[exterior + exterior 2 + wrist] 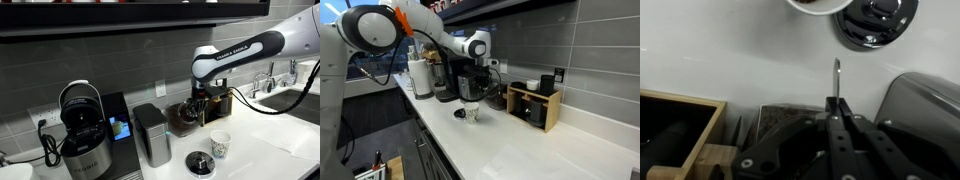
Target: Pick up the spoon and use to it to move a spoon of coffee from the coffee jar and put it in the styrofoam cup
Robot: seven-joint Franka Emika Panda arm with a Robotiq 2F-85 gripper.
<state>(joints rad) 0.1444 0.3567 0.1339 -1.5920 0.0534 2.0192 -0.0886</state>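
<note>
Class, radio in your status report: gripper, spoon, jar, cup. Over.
Status: gripper shut on the spoon, spoon sticking out ahead. Arm low by the coffee jar. The styrofoam cup stands apart, black disc beside it.

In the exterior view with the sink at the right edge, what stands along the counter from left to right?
Coffee machine → grey canister → coffee jar → styrofoam cup → faucet.

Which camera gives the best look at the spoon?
The wrist view: the spoon shows as a thin silver strip against the white counter, pinched in the gripper. In both exterior views it is too small to make out.
</note>
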